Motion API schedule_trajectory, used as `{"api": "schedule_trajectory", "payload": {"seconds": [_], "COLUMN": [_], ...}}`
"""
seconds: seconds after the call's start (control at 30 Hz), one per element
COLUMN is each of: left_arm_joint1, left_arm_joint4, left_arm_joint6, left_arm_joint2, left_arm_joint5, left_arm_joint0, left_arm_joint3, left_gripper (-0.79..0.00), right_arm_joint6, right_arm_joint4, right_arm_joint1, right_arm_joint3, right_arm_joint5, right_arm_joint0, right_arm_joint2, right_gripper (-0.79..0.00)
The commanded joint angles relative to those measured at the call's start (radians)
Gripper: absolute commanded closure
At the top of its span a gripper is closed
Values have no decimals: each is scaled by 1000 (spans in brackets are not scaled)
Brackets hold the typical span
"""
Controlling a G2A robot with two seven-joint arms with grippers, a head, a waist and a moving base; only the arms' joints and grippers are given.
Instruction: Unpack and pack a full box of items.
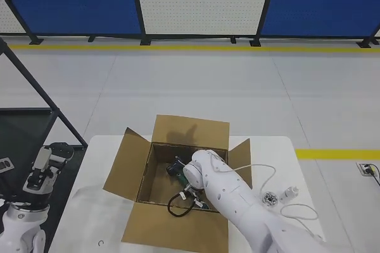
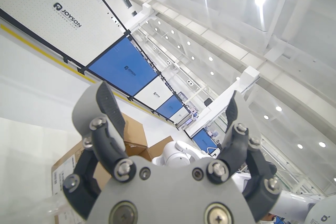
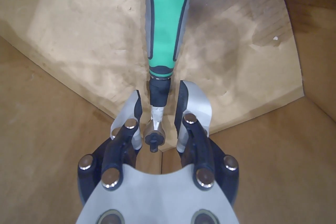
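Observation:
An open cardboard box (image 1: 139,167) stands in the middle of the white table, flaps spread. My right arm is down inside it. On the box floor (image 3: 78,25) lies a ratchet wrench (image 3: 166,25) with a green and grey handle. My right gripper (image 3: 160,96) is open, its fingers on either side of the wrench's black neck with a small gap on each side. The green handle (image 1: 175,168) pokes out beside the right wrist. My left gripper (image 2: 168,101) is open and holds nothing. It points up toward the ceiling at the table's left edge (image 1: 47,159).
A black cable loop (image 1: 176,206) hangs by the box's near wall. Small white and grey parts (image 1: 270,199) and a white cable lie on the table right of the box. A tiny hook (image 1: 100,243) lies near the front left. A black frame (image 1: 31,82) stands at left.

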Motion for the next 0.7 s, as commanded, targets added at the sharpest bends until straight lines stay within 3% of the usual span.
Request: {"api": "schedule_trajectory", "payload": {"seconds": [0.0,0.4,0.5,0.67], "left_arm_joint1": [0,0,0,0], "left_arm_joint4": [2,10,13,12], "left_arm_joint6": [3,15,19,25], "left_arm_joint2": [0,-1,-2,-4], "left_arm_joint5": [1,-1,0,-4], "left_arm_joint0": [0,6,8,13], "left_arm_joint3": [0,-5,-6,-7], "left_gripper": [-785,-785,-785,-785], "right_arm_joint6": [-11,-34,-35,-40], "right_arm_joint4": [-4,-26,-31,-39], "right_arm_joint1": [-6,-33,-38,-44], "right_arm_joint3": [13,67,75,93], "right_arm_joint5": [-1,-10,-13,-20], "right_arm_joint0": [-1,-7,-9,-10], "right_arm_joint2": [2,11,13,18], "right_gripper": [-305,-305,-274,-154]}}
